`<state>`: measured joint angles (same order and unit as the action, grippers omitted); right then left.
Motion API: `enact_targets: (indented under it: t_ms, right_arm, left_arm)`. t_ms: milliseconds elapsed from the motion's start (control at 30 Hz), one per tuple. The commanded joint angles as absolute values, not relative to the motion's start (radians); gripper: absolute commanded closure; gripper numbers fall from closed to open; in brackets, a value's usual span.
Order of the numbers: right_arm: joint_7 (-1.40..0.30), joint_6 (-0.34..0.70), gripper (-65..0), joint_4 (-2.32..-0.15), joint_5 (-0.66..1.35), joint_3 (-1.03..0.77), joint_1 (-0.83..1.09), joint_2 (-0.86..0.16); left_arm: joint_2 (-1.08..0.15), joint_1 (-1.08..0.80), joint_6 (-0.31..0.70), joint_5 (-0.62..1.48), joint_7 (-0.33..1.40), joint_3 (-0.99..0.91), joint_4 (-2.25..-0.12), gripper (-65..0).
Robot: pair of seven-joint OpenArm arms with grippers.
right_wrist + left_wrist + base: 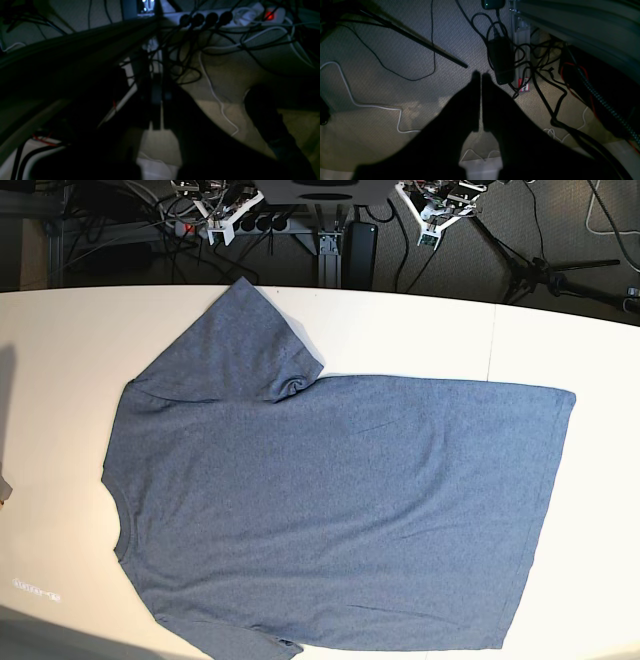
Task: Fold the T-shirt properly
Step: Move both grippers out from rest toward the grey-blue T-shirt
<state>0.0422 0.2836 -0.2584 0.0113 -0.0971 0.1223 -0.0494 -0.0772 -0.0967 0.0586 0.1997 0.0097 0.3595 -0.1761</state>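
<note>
Blue-grey cotton everywhere: the T-shirt lies spread flat and unfolded on the white desk, plain side up, collar to the left, hem to the right, far sleeve fanned out, its near edge running off the bottom of the base view. Left tool hangs off the desk over carpet and cables, fingers pressed together, gripping nothing. Right tool is too dark to read clearly, though it looks closed and empty too. Risk from here, I'd say: pinching only the top layer would drag and bunch the cloth, and the crease near the far armpit could get folded in.
</note>
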Motion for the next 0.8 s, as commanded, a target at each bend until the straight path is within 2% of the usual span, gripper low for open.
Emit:
enact_targets:
  t_ms: [0, 667, 700, 767]
  right_arm:
    - [0.053, 0.231, 0.0, -0.268, 0.019, -0.101, 0.128, -0.052]
    - [0.052, 0.249, 0.0, -0.303, 0.018, -0.100, 0.151, -0.056]
    - [0.052, 0.254, 0.0, -0.316, 0.015, -0.100, 0.165, -0.061]
    - [0.052, 0.269, 0.0, -0.351, 0.015, -0.094, 0.203, -0.072]
  left_arm:
    - [-0.078, -0.098, 0.038, 0.201, 0.003, 0.360, -0.179, -1.3]
    - [-0.082, -0.118, 0.038, 0.200, -0.044, 0.360, -0.184, -1.3]
    - [-0.088, -0.125, 0.047, 0.200, -0.052, 0.360, -0.186, -1.3]
    - [-0.101, -0.144, 0.127, 0.200, -0.073, 0.360, -0.199, -1.3]
